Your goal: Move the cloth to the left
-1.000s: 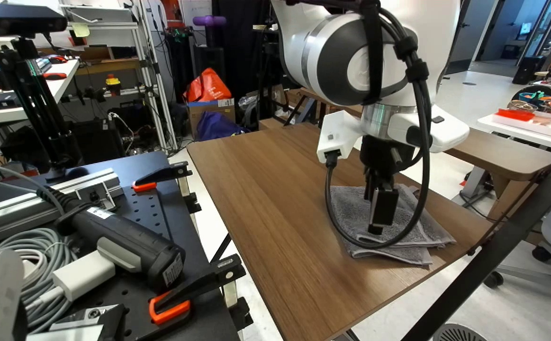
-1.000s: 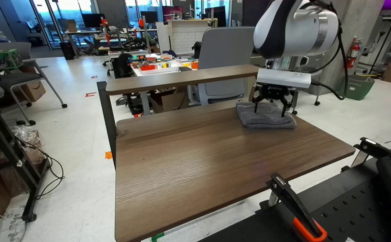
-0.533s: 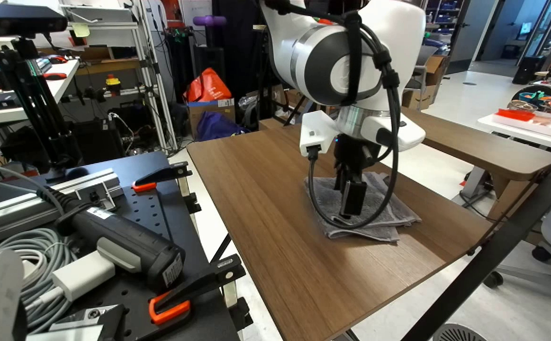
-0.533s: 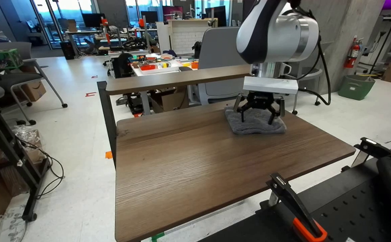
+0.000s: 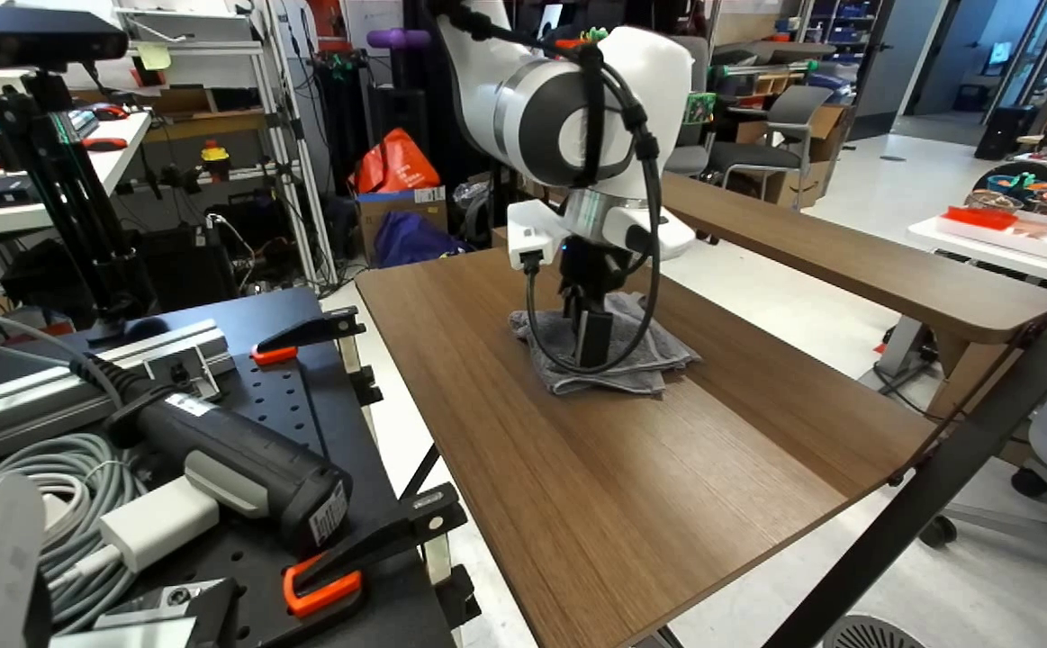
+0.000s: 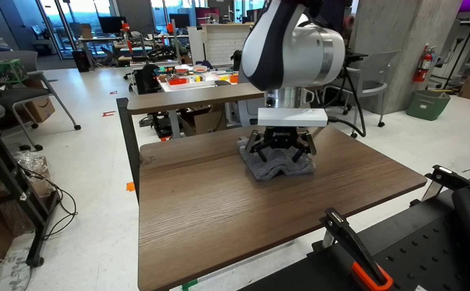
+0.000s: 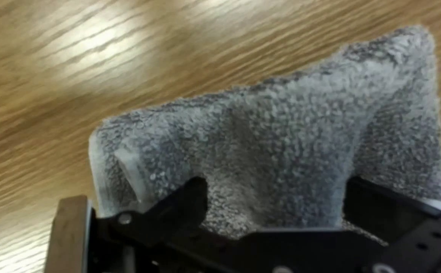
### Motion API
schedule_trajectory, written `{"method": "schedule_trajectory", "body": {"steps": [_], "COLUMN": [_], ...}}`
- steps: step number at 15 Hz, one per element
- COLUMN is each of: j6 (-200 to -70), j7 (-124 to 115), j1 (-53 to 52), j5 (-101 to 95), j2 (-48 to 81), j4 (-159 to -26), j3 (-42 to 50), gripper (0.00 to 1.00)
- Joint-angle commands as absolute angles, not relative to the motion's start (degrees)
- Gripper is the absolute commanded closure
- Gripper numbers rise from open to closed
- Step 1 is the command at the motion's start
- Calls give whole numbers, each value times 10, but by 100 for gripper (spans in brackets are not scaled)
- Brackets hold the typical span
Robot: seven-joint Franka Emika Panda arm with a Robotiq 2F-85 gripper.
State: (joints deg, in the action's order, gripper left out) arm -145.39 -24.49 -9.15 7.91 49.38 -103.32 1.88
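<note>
The grey cloth (image 5: pixel 645 364) lies on the brown table, in both exterior views (image 6: pixel 265 169). My gripper (image 6: pixel 279 160) points straight down onto it with its fingertips set well apart and touching the fabric. In the wrist view the dark fingers (image 7: pixel 276 193) stand on either side of a raised fold of the cloth (image 7: pixel 273 132). The cloth's near edge is buckled and its corners lie flat. In an exterior view the gripper (image 5: pixel 591 346) sits around the cloth's middle, partly behind a cable. The fingers do not pinch the fold.
The brown table (image 6: pixel 218 210) has a raised shelf (image 6: pixel 194 99) along its far side. A black perforated cart (image 5: pixel 271 396) with clamps (image 5: pixel 379 549), a heat-gun-like tool (image 5: pixel 226 441) and coiled cables stands beside the table. A grey chair (image 6: pixel 364 81) stands behind.
My gripper and the cloth have moved together, leftward and away in an exterior view, leftward and nearer in another. The cloth's edge has buckled between the fingers.
</note>
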Motion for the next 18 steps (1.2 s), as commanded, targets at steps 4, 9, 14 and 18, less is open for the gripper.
{"method": "schedule_trajectory", "body": {"steps": [4, 9, 14, 18], "j6": [-1428, -1433, -1438, -1437], "j7": [-256, -256, -226, -199], "j1": [-156, -180, -163, -144], "j5": [65, 55, 58, 59], "j2": [529, 481, 456, 404], "j4": [-990, -1025, -1034, -1077], "j3": [10, 14, -5, -19], "gripper": [0, 0, 0, 0]}}
